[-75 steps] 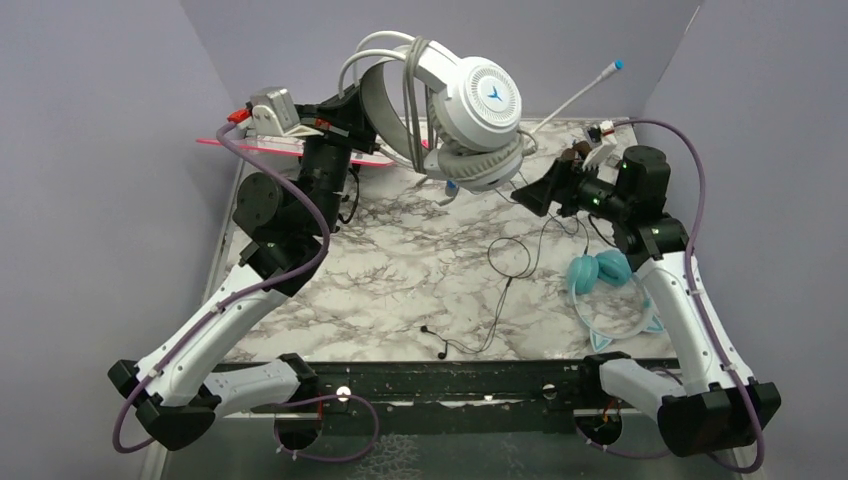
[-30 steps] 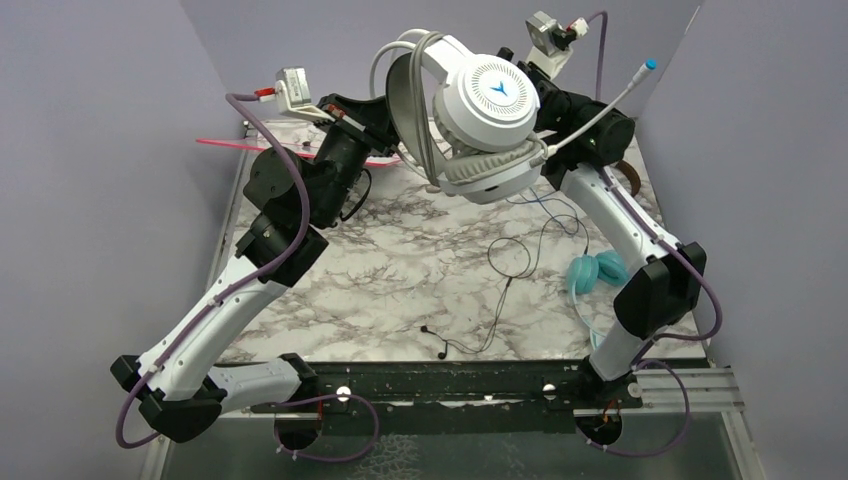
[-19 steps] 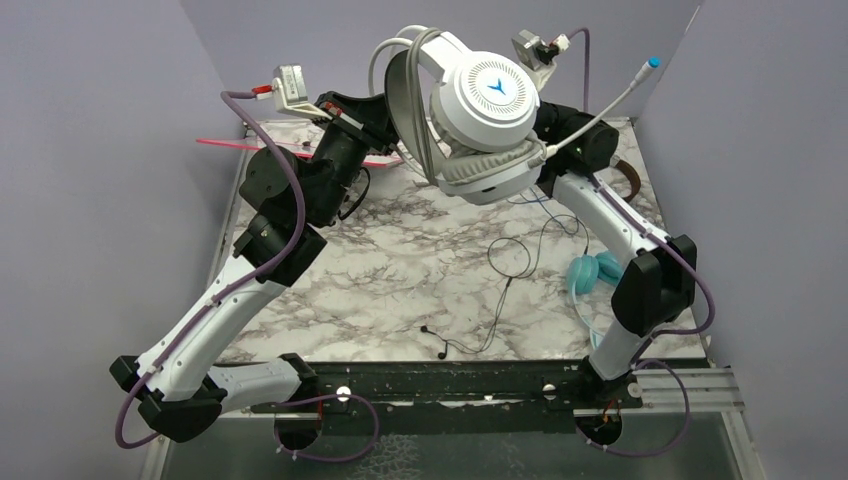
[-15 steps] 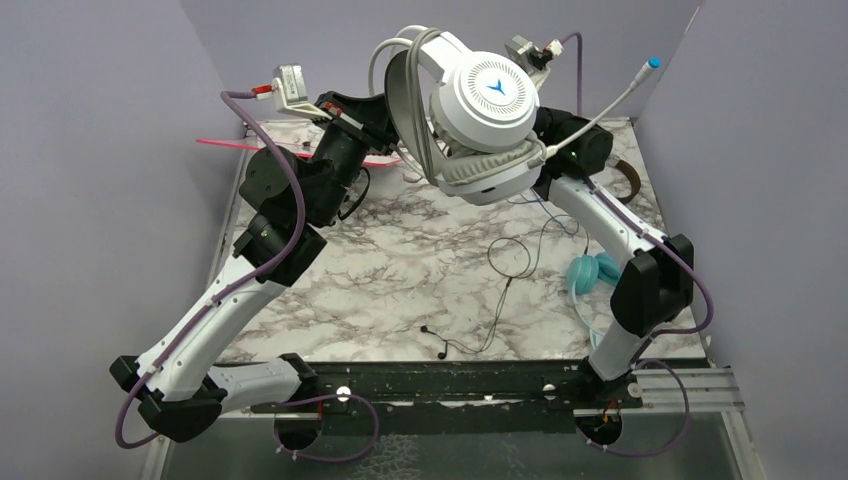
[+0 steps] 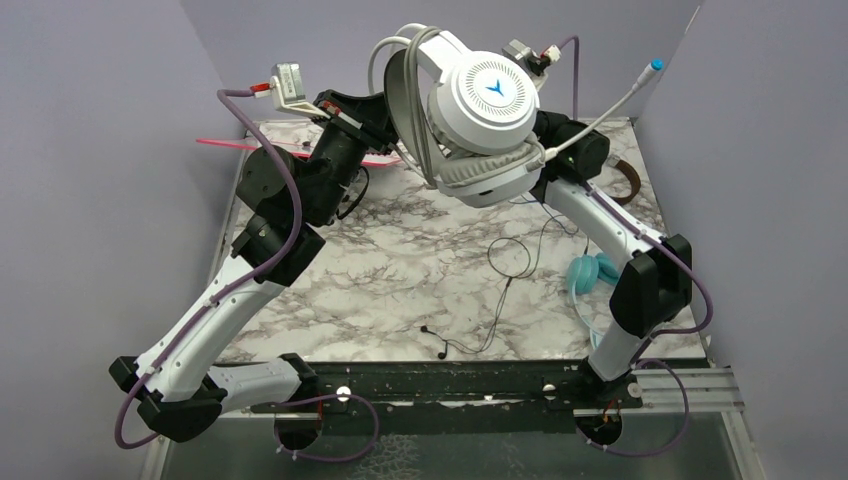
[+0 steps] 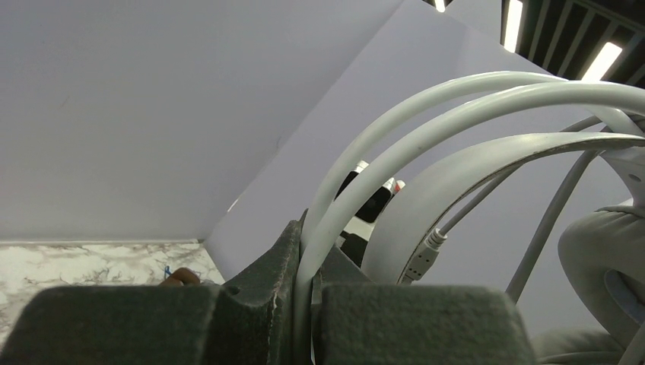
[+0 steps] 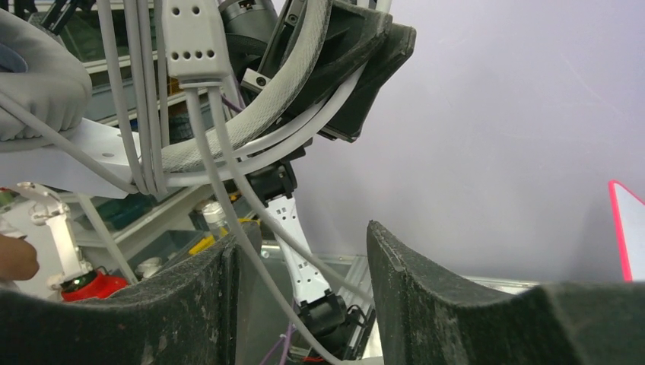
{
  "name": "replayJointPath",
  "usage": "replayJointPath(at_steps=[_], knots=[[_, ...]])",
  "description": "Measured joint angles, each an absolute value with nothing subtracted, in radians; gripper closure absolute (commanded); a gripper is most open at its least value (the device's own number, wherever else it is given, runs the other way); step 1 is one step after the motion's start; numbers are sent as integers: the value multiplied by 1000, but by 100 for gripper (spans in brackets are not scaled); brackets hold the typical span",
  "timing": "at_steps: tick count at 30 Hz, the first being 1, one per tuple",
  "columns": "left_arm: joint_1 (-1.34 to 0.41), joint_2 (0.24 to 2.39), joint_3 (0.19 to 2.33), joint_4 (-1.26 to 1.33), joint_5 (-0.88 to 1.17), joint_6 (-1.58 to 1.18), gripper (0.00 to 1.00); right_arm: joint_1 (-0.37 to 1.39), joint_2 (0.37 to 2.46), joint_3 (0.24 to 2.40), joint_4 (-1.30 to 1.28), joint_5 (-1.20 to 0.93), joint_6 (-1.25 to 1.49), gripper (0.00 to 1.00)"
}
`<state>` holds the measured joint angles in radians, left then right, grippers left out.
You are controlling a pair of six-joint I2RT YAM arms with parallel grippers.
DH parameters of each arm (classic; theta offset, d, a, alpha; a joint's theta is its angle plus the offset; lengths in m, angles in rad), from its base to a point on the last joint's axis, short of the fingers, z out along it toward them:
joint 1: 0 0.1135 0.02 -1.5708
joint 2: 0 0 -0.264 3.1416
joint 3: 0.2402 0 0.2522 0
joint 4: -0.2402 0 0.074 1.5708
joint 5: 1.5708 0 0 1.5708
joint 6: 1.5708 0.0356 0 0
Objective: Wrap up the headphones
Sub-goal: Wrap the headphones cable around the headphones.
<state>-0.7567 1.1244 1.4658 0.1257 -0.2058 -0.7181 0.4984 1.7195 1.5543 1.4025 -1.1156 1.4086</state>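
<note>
The white-grey headphones with a blue logo hang high over the back of the table. My left gripper is shut on their thin white wire band, beside the wide headband. Several grey cord loops hang from the band with an inline box. My right gripper is open, and two cord strands run untouched between its fingers. In the top view the ear cup hides the right gripper. The teal headphones lie at the right, the brown headphones at the back right.
A thin black earphone wire loops across the middle of the marble table. A pink-edged flat object lies at the back left. A white stalk with a blue tip sticks out to the right of the raised headphones. Purple walls stand close on three sides.
The right arm has risen from the table to behind the raised headphones, then drifted slightly left, and its jaws have narrowed. The left gripper keeps its hold.
</note>
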Motion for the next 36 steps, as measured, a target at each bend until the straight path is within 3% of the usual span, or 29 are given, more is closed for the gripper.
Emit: replayJointPath(at_steps=[7,15,24,30,33,36], knots=[[-757,1124,1466,126,-199,-721,100,523,1729,1543,1436,-1114,1409,50],[-757,1124,1474,125,-194,-722,100,546,1755,1543,1449,-1113,1414,44],[-757,1125,1481,132,-194,-722,100,562,1756,1523,1462,-1104,1414,53],[-757,1125,1481,132,-194,-722,100,573,1758,1516,1473,-1091,1426,72],[-757,1125,1481,133,-195,-722,100,581,1758,1488,1480,-1077,1433,97],[-757,1125,1480,131,-214,-709,100,589,1743,1389,1486,-1022,1445,99]])
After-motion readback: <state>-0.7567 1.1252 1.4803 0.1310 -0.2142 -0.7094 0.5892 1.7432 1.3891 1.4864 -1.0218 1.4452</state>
